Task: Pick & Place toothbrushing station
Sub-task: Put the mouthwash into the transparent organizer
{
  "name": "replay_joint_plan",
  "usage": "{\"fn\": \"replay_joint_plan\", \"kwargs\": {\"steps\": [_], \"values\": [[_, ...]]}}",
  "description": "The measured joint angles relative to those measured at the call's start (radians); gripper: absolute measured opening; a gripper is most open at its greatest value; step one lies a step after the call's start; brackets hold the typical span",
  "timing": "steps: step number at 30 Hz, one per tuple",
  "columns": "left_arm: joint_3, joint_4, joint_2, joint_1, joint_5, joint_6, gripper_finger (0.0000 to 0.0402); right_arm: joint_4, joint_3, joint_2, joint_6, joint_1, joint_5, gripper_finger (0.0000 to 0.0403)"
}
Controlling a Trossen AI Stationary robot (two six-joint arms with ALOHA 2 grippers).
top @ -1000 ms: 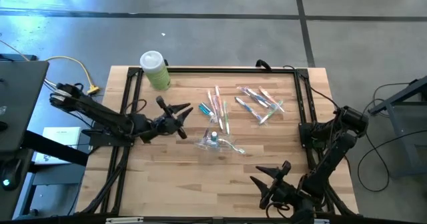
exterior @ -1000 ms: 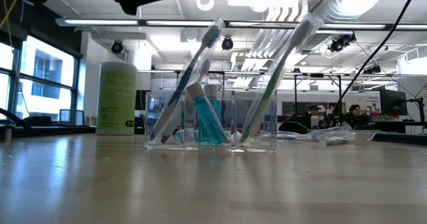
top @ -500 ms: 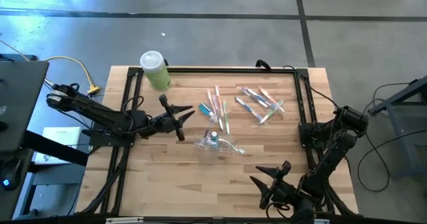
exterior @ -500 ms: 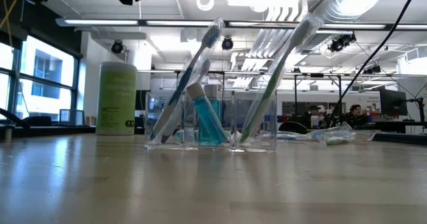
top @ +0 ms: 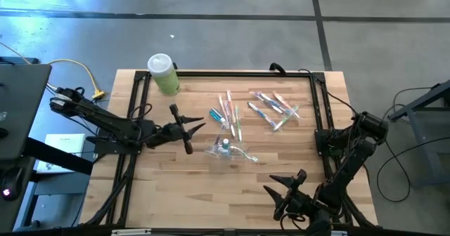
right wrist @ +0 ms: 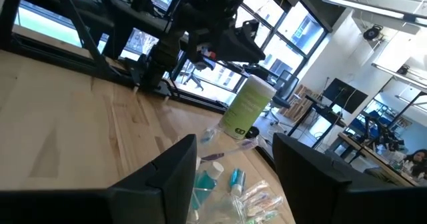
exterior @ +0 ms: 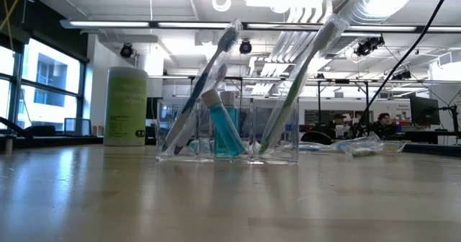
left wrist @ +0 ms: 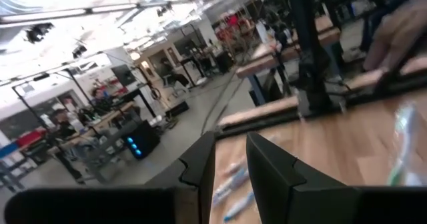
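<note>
Left gripper [top: 195,128]: your jaws hover parted, empty, beside the clear holder [top: 223,150].
Right gripper [top: 283,187]: parked near tabletop [top: 176,187] edge, jaws released.

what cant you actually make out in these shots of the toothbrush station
- Clear organizer, low view: the toothbrush heads run into ceiling glare.
- Loose packaged toothbrushes, high view: too small to count or read.
- Green bottle, low view: label print too blurred to read.
- Left claw, left wrist view: motion blur smears the table beyond.
- Right claw, low view: out of frame.
</note>
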Motion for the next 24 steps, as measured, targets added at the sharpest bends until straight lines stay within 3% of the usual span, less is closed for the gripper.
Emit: {"fn": "replay_joint_plan", "kwargs": {"steps": [5, 16, 21, 24], "values": [[0.000, -0.072, 0.001, -0.019, -0.001, -0.045, 0.0090, 0.000, 0.000, 0.000, -0.008, -0.002, 0.000, 0.0190], [0.000, -0.075, 0.001, -0.065, -0.002, -0.114, 0.0215, 0.000, 0.000, 0.000, -0.036, -0.010, 0.000, 0.0190], [0.000, -0.075, 0.001, -0.077, -0.003, -0.129, 0.0227, -0.001, 0.000, 0.000, -0.036, -0.010, 0.000, 0.0190], [0.000, -0.076, 0.003, -0.081, -0.004, -0.216, 0.0227, 0.000, 0.000, 0.000, -0.036, -0.010, 0.000, 0.0190]]}}
